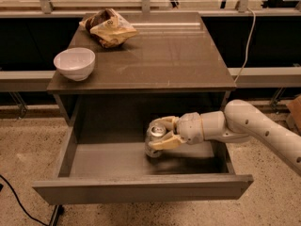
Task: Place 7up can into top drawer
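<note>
The top drawer [141, 188] is pulled wide open below the brown-topped cabinet, its grey inside showing. My gripper [159, 135] reaches in from the right on a white arm and is opening around the 7up can [154, 138]. The can is silver with its top facing up and toward me, tilted slightly. Its lower end is at or just above the drawer floor, right of the middle; I cannot tell if it touches.
A white bowl [74, 63] stands at the left front of the cabinet top [160, 60]. A yellow-brown snack bag [108, 28] lies at the back left. A cable [246, 36] hangs at the right. A black cord [19, 201] lies on the speckled floor at left.
</note>
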Controlling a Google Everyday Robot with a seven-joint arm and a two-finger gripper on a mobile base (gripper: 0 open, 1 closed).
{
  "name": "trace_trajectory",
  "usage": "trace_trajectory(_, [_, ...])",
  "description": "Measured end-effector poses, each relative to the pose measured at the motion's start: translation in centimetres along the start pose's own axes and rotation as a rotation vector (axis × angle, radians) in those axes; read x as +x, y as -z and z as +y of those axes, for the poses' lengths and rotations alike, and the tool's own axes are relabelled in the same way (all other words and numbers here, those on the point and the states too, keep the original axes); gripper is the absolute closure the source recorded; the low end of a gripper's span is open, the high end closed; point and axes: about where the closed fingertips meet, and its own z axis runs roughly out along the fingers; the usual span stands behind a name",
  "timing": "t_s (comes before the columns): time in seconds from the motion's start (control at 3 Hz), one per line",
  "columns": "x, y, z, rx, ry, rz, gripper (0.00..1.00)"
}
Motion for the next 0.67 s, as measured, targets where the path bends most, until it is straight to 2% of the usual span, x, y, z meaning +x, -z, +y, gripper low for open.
trace_trajectory(0.33, [0.86,0.03,0.03,0.018,-0.006,0.056,0.28])
trace_trajectory(0.67, [0.82,-0.18,0.09,0.014,-0.005,0.056,0.05])
